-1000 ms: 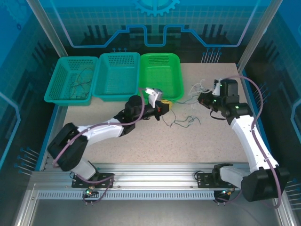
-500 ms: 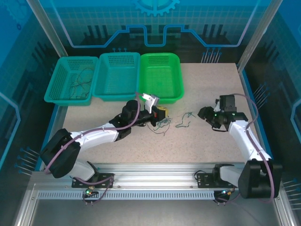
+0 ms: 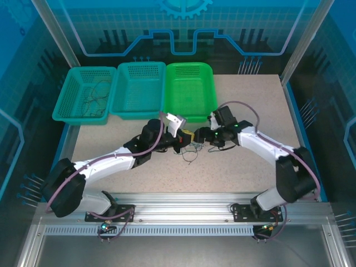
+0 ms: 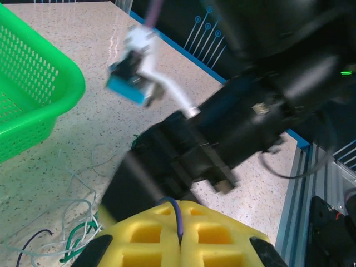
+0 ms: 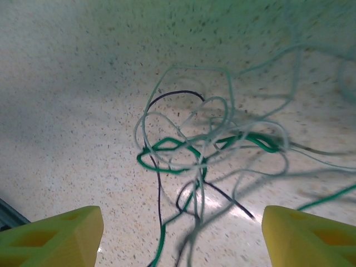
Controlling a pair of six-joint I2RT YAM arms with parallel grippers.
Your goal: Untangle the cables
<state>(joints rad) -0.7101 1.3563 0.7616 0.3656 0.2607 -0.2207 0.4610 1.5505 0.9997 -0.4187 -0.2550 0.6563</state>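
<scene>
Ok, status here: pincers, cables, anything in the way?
Left pincer shut, pinching a dark strand. Right pincer open, above the tangled cables. Pincers nearly nose to nose.

Three baskets stand in a row: two teal ones, on the left [image 3: 65,100] and in the middle [image 3: 139,92], and one green [image 3: 189,94]. Two arms reach over the table, the left arm [image 3: 111,161] and the right arm [image 3: 261,146]. One tangle of cables [image 3: 192,149] lies on the table, showing three colours: green [image 5: 167,150], dark [image 5: 160,189] and pale [image 5: 222,105]. The strands of each colour overlap too much to count. A second, smaller bunch of thin wires [image 3: 94,97] sits in the left teal basket, number unclear.
</scene>
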